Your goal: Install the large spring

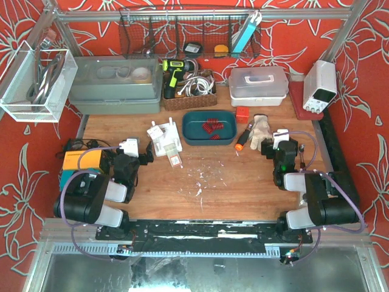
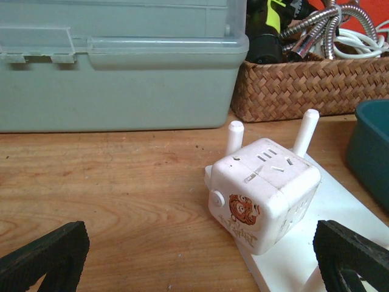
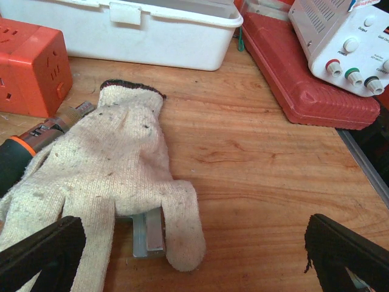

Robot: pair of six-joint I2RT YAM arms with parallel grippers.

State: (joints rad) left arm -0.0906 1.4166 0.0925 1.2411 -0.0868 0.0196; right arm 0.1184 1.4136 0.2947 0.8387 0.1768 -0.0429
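Several red springs (image 1: 210, 126) lie in the teal tray (image 1: 192, 137) at the back middle; I cannot tell which is the large one. A white fixture (image 1: 165, 141) with upright pegs (image 2: 306, 130) stands left of the tray, and a white cube socket (image 2: 265, 193) rests on its base plate (image 2: 290, 266). My left gripper (image 1: 146, 157) is open and empty, just short of the cube, which sits ahead of its fingertips (image 2: 47, 255). My right gripper (image 1: 271, 149) is open and empty over a cloth glove (image 3: 103, 176).
A grey box (image 2: 115, 67) and a wicker basket (image 2: 304, 85) stand behind the fixture. Near the glove are an orange cube socket (image 3: 30, 67), a screwdriver (image 3: 24, 149), a metal bracket (image 3: 146, 236), a white lidded box (image 3: 134, 30), a red case (image 3: 310, 79) and a power supply (image 3: 346, 36).
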